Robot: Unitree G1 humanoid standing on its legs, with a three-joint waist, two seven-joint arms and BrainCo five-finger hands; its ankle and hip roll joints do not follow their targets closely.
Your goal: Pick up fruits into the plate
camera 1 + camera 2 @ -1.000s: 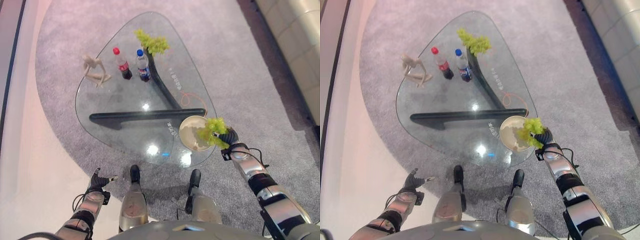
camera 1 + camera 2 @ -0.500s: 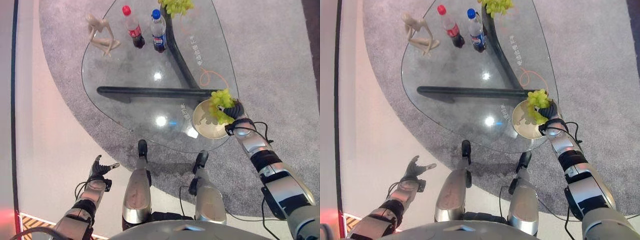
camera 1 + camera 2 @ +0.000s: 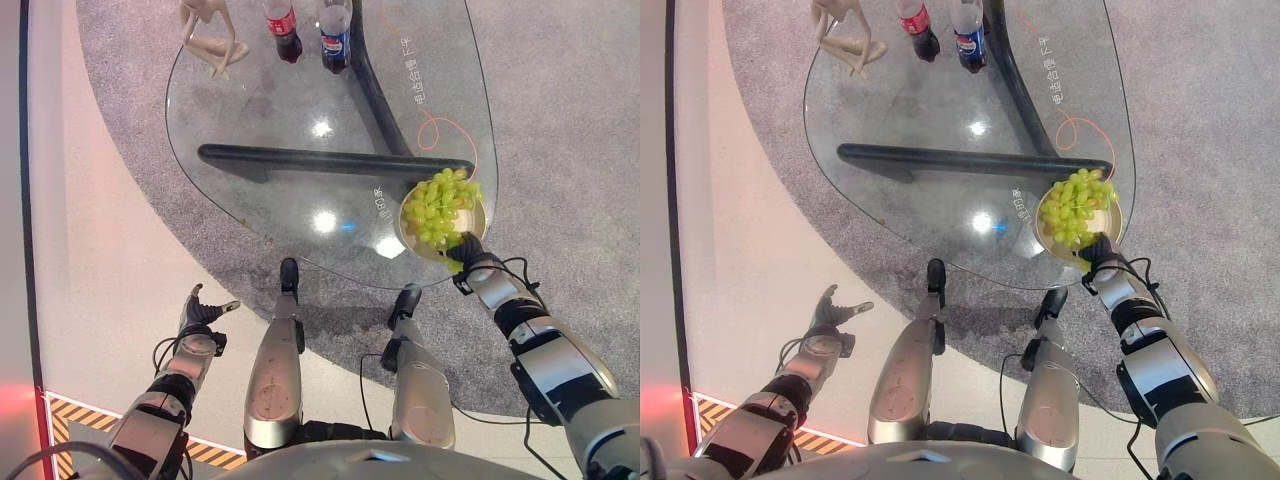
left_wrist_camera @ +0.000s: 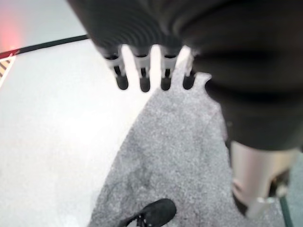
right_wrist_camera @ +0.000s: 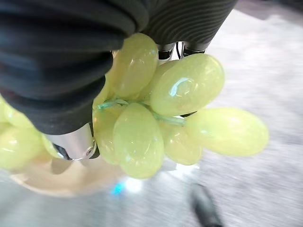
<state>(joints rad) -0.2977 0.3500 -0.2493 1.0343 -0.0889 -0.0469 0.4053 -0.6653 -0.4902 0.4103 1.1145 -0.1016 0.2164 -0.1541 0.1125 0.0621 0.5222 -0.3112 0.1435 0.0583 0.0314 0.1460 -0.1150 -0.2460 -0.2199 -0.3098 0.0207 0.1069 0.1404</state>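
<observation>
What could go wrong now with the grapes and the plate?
The plate sits at the very edge of the glass table; a pull from the right hand might tip it off. Some grapes hang over the rim by the hand and could snag on its fingers and drag out when it lets go.

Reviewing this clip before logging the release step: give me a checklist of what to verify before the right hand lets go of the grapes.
1. Grapes over the plate: ok, most of the bunch lies within its rim.
2. Whole bunch inside: not ok, a few grapes hang over the near rim by the right hand.
3. Right hand's hold: ok, the grapes are held between its thumb and fingers in the right wrist view.
4. Plate fully on the glass table: ok, though close to the edge.
5. Left hand out of the way: ok, open, well above the floor.
</observation>
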